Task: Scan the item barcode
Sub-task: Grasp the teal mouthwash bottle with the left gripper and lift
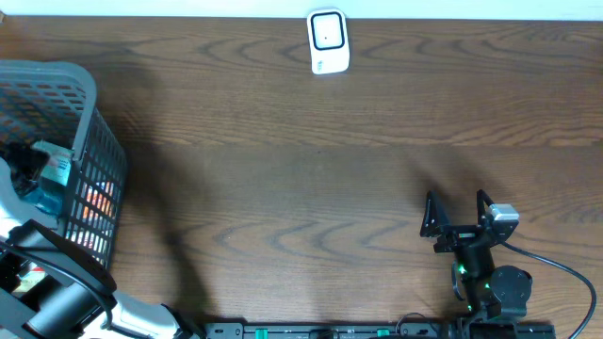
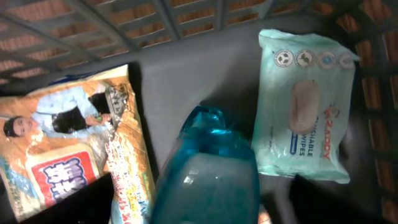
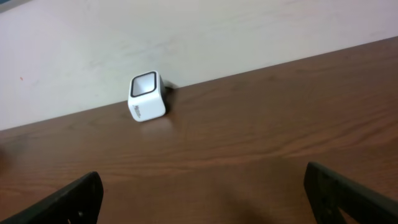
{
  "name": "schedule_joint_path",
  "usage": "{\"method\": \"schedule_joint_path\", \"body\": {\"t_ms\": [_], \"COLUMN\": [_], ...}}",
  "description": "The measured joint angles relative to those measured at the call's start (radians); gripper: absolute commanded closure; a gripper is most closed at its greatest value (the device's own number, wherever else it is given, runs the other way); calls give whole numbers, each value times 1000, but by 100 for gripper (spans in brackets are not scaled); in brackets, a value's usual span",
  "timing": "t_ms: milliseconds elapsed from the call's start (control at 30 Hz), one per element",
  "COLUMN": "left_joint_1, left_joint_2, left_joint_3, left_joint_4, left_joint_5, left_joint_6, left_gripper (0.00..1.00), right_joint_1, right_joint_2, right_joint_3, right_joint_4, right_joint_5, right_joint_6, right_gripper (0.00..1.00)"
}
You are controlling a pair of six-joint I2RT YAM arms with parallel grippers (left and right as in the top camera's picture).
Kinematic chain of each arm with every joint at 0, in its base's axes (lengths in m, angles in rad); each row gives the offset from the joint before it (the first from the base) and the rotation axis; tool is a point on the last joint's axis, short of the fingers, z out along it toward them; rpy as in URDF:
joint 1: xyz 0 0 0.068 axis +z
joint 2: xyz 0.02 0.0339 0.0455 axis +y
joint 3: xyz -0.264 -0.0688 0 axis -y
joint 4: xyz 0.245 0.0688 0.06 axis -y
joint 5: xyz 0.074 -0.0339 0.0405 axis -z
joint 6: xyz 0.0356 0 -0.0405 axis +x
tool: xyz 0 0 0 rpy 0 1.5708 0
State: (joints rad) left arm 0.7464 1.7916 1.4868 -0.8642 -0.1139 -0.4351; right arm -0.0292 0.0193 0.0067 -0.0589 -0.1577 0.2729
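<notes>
Table point(image 1: 311, 188) of dark wood, grey basket point(image 1: 57, 85) at its left end, left arm point(image 1: 66, 301) reaching down inside. Its left gripper point(image 1: 28, 168) hangs over a teal bottle point(image 2: 208, 174), which lies between a snack packet point(image 2: 68, 149) and a wipes pack point(image 2: 305, 106). It's not gripping yet. I'd centre on the bottle, clear of both neighbours, before squeezing. Right gripper point(image 1: 456, 202) sits spread wide, empty. Scanner point(image 1: 328, 41) stands at the far edge.

White barcode scanner point(image 1: 329, 41) stands upright, dark window up; translucent teal bottle point(image 2: 208, 174) lies inside the grey basket point(image 1: 105, 160).
</notes>
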Motion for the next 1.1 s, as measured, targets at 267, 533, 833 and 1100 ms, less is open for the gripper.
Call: {"method": "schedule_joint_path", "body": {"t_ms": [267,533,833,1100], "left_joint_1": [0,2,2,2], "left_joint_2": [-4,-5,-90,-440], "left_joint_3": [0,0,5,71], "left_joint_4": [-9,-19,-52,-11], "left_joint_5": [33,32,56,60], "left_joint_6": [-9,-9,-9,-39], "left_gripper": [59,61,61,61], "right_joint_1": [0,0,0,0], "right_joint_2": [0,0,0,0], "right_joint_3": [0,0,0,0], "right_joint_4": [0,0,0,0], "right_joint_5": [0,0,0,0], "right_joint_6": [0,0,0,0], "right_gripper": [1,1,1,1]}}
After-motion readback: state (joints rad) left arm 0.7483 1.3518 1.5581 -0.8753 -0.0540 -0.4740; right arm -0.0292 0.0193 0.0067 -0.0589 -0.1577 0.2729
